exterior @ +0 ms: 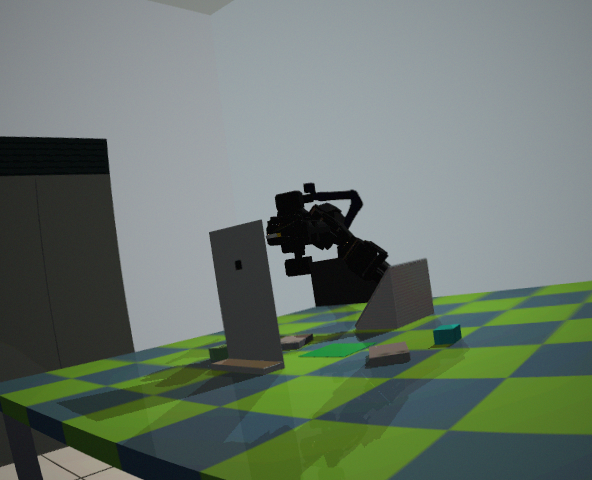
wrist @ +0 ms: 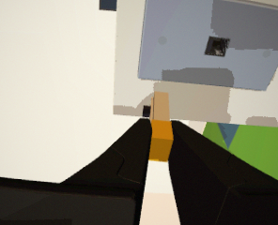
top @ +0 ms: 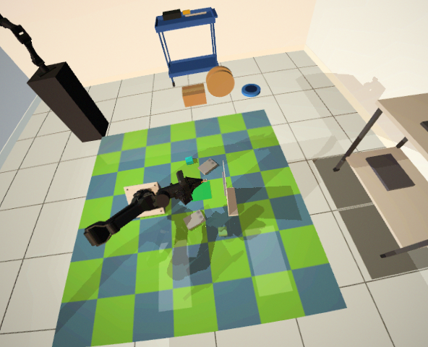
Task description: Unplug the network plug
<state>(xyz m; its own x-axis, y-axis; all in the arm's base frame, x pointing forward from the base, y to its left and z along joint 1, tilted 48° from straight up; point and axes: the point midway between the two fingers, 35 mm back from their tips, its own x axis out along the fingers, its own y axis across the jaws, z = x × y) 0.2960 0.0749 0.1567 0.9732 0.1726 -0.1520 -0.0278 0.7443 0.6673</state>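
Observation:
My gripper is shut on the orange plug and holds it in the air. The plug's paler front end points toward the upright panel and is apart from it. The socket is an empty dark square opening in the panel's blue-grey plate, above and right of the plug in the wrist view. Whether the tab is pressed cannot be made out. The green marked square lies on the table between the arm's base and the panel, partly hidden by my gripper in the top view.
The panel's foot stands on the checkered table. One grey block and another lie either side of the square. A teal block and a small green block are farther out.

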